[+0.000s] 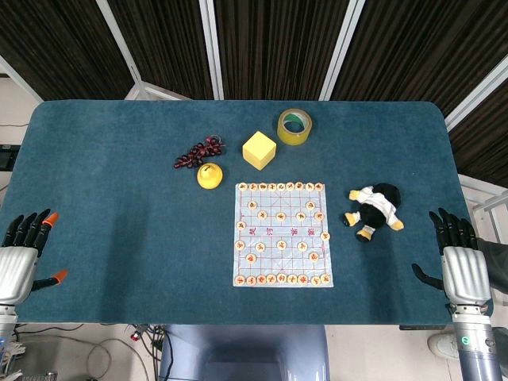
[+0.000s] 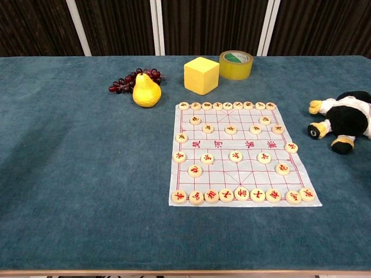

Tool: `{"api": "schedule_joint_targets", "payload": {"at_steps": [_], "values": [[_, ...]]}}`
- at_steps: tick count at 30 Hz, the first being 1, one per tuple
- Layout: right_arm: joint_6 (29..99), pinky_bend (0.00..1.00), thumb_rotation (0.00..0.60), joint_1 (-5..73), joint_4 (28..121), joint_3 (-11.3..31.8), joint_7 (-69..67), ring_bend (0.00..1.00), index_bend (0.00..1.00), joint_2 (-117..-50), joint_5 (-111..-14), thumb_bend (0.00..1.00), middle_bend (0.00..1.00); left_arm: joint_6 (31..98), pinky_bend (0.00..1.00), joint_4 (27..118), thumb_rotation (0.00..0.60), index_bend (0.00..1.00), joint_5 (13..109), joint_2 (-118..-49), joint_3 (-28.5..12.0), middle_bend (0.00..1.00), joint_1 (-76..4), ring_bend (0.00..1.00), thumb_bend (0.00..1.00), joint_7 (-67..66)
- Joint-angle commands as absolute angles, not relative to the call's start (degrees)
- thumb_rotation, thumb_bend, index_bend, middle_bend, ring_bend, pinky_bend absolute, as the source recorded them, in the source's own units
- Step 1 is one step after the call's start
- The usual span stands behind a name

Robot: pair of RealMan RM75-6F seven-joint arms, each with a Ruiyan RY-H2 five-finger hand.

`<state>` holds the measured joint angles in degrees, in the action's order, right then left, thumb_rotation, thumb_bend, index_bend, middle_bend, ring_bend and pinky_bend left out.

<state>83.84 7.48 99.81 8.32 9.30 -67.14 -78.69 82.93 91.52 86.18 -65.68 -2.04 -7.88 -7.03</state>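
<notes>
My left hand (image 1: 20, 258) hovers at the table's near left corner, fingers spread, holding nothing. At the near right corner my right hand (image 1: 460, 262) is likewise spread and empty, closest to the plush penguin (image 1: 376, 208) (image 2: 343, 120). Neither hand shows in the chest view. A paper chess board (image 1: 282, 234) (image 2: 239, 153) with several round pieces lies mid-table. Beyond it are a yellow pear (image 1: 209, 175) (image 2: 146, 91), dark grapes (image 1: 198, 152) (image 2: 130, 80), a yellow cube (image 1: 259, 149) (image 2: 201, 75) and a tape roll (image 1: 294, 126) (image 2: 236, 64).
The blue felt table (image 1: 103, 182) (image 2: 75, 174) spreads wide on the left between my left hand and the fruit. Dark slatted panels with white posts stand behind the far edge. Cables lie on the floor below the near edge.
</notes>
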Motion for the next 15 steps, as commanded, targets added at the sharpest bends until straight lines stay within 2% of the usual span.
{"api": "schedule_joint_targets", "payload": {"at_steps": [1, 2, 7, 12, 15], "values": [[83.7, 0.02, 0.600, 8.4, 101.2, 9.3, 10.6, 0.03, 0.00, -66.8, -78.6, 0.27, 0.02, 82.7, 0.00, 91.5, 0.600, 0.00, 86.0, -65.8, -2.0, 0.00, -8.0, 0.00, 0.00, -7.4], [83.4, 0.07, 0.600, 8.9, 101.7, 9.9, 11.3, 0.08, 0.00, -66.7, -78.3, 0.27, 0.07, 82.6, 0.00, 91.4, 0.600, 0.00, 86.0, -65.8, -2.1, 0.00, -8.1, 0.00, 0.00, -7.5], [78.6, 0.53, 0.600, 13.6, 104.6, 13.8, 15.1, 0.51, 0.02, -66.2, -74.1, 0.27, 0.50, 82.3, 0.00, 91.4, 0.600, 0.00, 85.6, -66.0, -2.2, 0.00, -8.2, 0.00, 0.00, -7.8], [71.9, 0.73, 0.600, 20.0, 106.8, 17.3, 21.6, 0.81, 0.16, -66.9, -66.8, 0.27, 0.78, 82.1, 0.00, 91.5, 0.600, 0.00, 85.4, -65.9, -2.2, 0.00, -8.2, 0.00, 0.00, -7.7], [67.9, 0.81, 0.600, 23.6, 107.8, 18.4, 25.6, 0.93, 0.22, -68.2, -60.8, 0.27, 0.91, 81.9, 0.00, 91.4, 0.600, 0.00, 85.3, -65.9, -2.2, 0.00, -8.3, 0.00, 0.00, -7.7]]}}
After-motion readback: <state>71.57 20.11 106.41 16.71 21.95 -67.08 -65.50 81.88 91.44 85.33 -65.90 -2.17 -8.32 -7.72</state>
